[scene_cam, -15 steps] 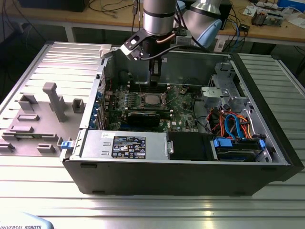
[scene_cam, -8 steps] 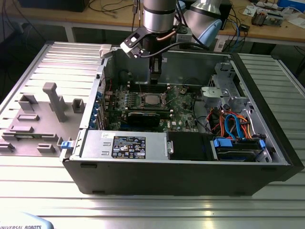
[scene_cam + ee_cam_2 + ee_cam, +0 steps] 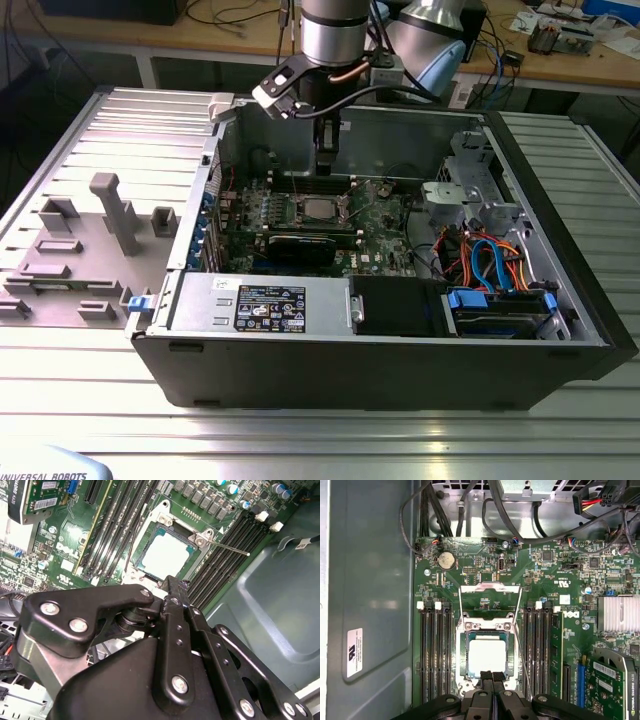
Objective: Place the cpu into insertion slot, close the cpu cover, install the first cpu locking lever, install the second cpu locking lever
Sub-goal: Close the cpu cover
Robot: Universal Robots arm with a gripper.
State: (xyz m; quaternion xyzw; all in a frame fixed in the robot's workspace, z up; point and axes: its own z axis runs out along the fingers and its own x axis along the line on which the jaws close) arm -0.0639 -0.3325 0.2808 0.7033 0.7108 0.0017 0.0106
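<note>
Since cpu sits flat in insertion slot, gripper carries nothing: 2 fingers pressed together, hovering at 12 o'clock of slot in exterior view. cpu cover flipped open (clear path for cpu); locking lever unlatched. Cover and lever steps not yet done.

The chip was bleached white by glare in both wrist views, while bright streaks were thrown across the metal table in the exterior view.
</note>
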